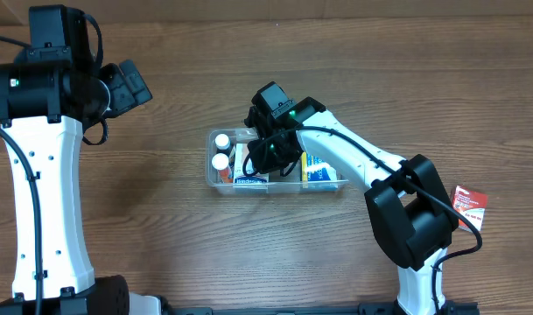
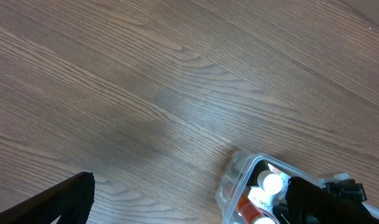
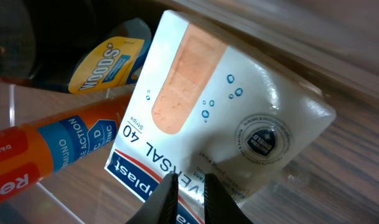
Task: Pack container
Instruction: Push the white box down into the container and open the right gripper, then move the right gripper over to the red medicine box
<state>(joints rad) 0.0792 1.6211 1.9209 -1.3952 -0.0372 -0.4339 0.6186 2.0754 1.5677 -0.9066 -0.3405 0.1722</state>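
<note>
The clear plastic container [image 1: 212, 181] sits mid-table and holds two white-capped bottles [image 1: 220, 140], a white-and-blue plaster box [image 1: 250, 178] and a yellow-and-blue box [image 1: 317, 168]. My right gripper [image 1: 270, 153] is down in the container. In the right wrist view its fingers [image 3: 190, 193] are almost closed, a thin gap between them, in front of the tilted plaster box's [image 3: 220, 106] face, not clamping it. An orange tube [image 3: 33, 155] lies beside the box. My left gripper [image 2: 189, 205] is open and empty, up at the far left [image 1: 130, 83], with the container's corner [image 2: 236, 180] just in its view.
A small red-and-white packet [image 1: 469, 206] lies on the table at the far right. A dark item with a yellow "Woods" label [image 3: 108, 62] sits behind the plaster box. Bare wooden table [image 1: 161, 236] surrounds the container.
</note>
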